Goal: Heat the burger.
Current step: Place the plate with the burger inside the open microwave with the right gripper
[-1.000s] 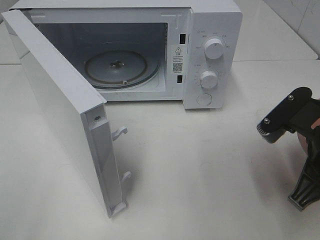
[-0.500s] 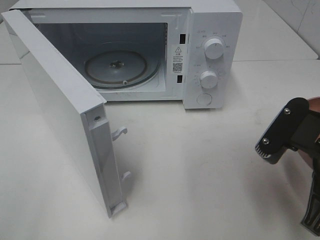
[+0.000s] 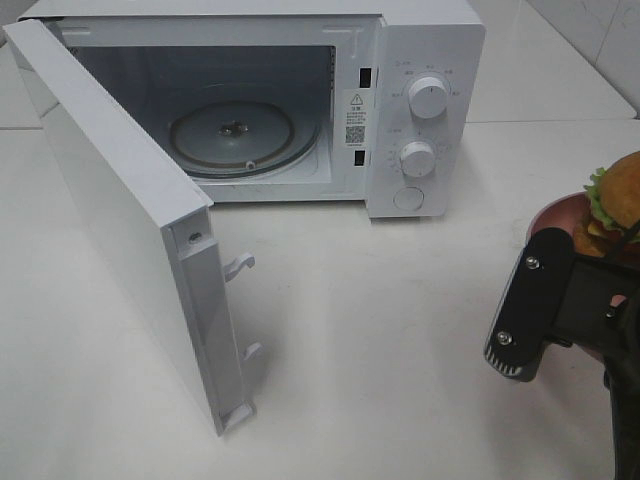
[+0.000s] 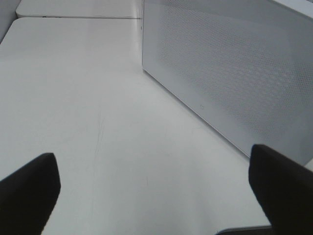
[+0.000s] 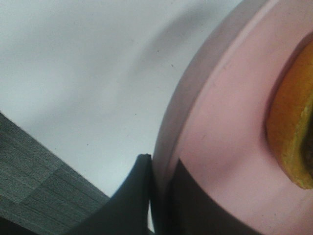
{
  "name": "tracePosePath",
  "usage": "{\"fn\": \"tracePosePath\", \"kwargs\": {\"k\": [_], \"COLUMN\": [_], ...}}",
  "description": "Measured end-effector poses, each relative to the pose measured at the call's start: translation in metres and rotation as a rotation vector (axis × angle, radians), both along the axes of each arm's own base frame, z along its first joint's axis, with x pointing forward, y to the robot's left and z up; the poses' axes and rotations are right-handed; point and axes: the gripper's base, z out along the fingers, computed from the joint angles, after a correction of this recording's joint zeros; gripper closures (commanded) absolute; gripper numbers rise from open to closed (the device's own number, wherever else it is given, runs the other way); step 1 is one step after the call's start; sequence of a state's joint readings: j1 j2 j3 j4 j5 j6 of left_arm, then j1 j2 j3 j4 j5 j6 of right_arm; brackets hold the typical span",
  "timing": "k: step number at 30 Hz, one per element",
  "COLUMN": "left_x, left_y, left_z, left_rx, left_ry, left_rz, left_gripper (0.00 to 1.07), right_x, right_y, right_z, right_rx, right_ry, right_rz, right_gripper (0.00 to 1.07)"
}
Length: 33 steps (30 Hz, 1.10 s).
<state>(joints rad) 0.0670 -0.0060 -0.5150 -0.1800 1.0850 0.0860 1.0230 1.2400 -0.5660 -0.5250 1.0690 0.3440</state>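
The right gripper (image 5: 151, 169) is clamped on the rim of the pink plate (image 5: 215, 122) carrying the burger (image 3: 620, 200), well right of the microwave (image 3: 430, 60). It's the carrying step, I'd say; next the plate must go level past the open door (image 3: 110, 200) onto the turntable (image 3: 240, 135). The left gripper (image 4: 154, 191) hangs wide open.

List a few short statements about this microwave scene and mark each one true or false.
1. The white microwave oven has its hinged door open. True.
2. The glossy golden-bun burger sits on the round glass turntable. False: the turntable is bare; the burger rests on the round pink plate, outside the oven.
3. The right pincer is shut on the pink plate's rim. True.
4. The left pincer grips the burger. False: it is open and holds nothing, above the white table.
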Motion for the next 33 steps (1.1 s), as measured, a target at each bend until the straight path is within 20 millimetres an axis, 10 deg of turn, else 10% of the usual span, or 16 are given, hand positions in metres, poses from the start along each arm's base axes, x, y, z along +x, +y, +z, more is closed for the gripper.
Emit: {"fn": "tracePosePath", "kwargs": {"k": [33], "left_x": [0.0], "left_y": [0.0], "left_z": [0.0], "left_rx": [0.0], "left_ry": [0.0], "left_rz": [0.0], "left_gripper": [0.09], "right_x": [0.009], "right_y": [0.019], "right_z": [-0.001], "right_rx": [-0.037], "right_ry": [0.045], "right_rz": [0.599], "right_gripper": [1.06]}}
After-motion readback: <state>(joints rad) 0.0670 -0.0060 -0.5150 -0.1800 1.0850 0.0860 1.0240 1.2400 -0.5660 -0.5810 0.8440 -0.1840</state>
